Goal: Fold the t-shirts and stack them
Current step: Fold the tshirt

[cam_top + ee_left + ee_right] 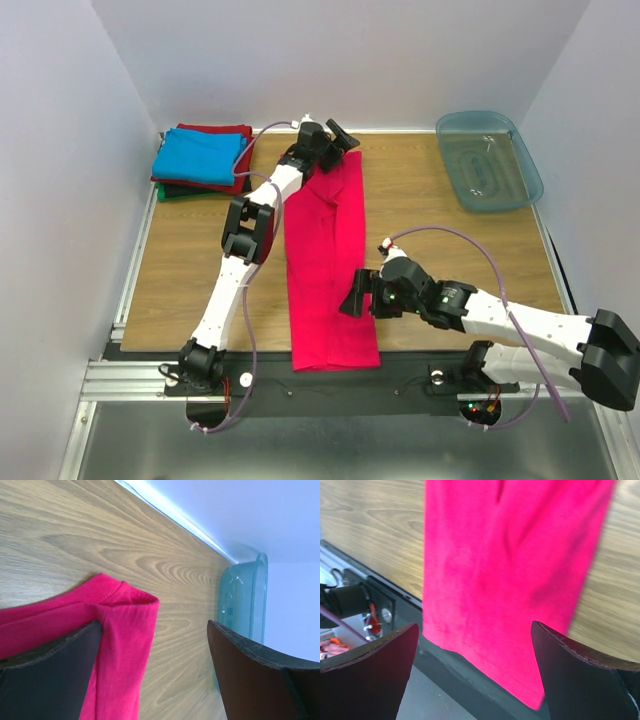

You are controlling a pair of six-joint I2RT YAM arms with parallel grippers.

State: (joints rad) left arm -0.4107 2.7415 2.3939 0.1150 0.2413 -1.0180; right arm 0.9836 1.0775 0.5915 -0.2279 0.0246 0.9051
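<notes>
The bright pinkish-red t-shirt (pixel 328 262) lies as a long narrow strip down the middle of the table, its near end hanging over the front edge. My left gripper (pixel 338 138) is open over the shirt's far end; the left wrist view shows the shirt's corner (pixel 127 630) beside one finger (pixel 55 675). My right gripper (pixel 357 296) is open above the shirt's near right edge; the right wrist view shows the shirt's hem (pixel 505 580) between its jaws. A stack of folded shirts, sky blue (pixel 200 156) on top of dark red, green and black, sits at the back left.
A translucent blue-grey plastic bin (pixel 488 160) stands at the back right and shows in the left wrist view (pixel 245 600). The black front rail (pixel 330 385) and metal frame run along the near table edge. White walls close in the sides and back.
</notes>
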